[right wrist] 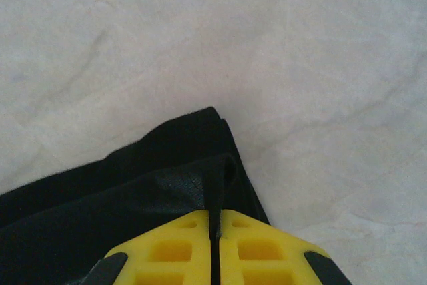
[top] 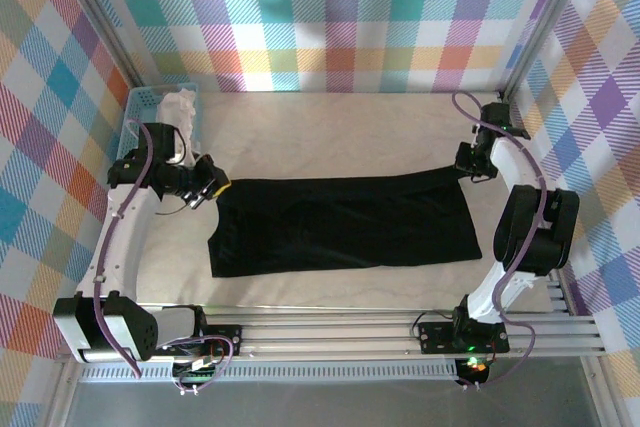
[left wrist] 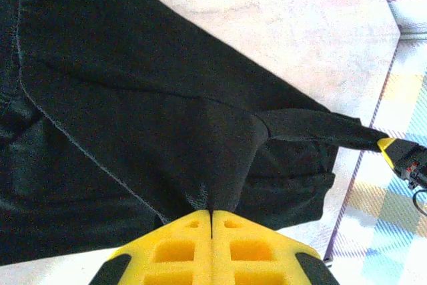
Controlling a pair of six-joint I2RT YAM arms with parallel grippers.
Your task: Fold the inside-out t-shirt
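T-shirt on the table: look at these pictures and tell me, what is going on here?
Two robot arms are handling a black t-shirt that lies spread out across the table. The left gripper is shut on a bunch of cloth at the shirt's left end. The right gripper is shut on the shirt's far right corner.

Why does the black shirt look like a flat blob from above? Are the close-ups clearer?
Top view: the t-shirt is so dark against the pale table that its folds vanish; the back wall's plaid shows clearly. Left wrist view: creases and seams show. Right wrist view: the table looks soft, slightly hazy.
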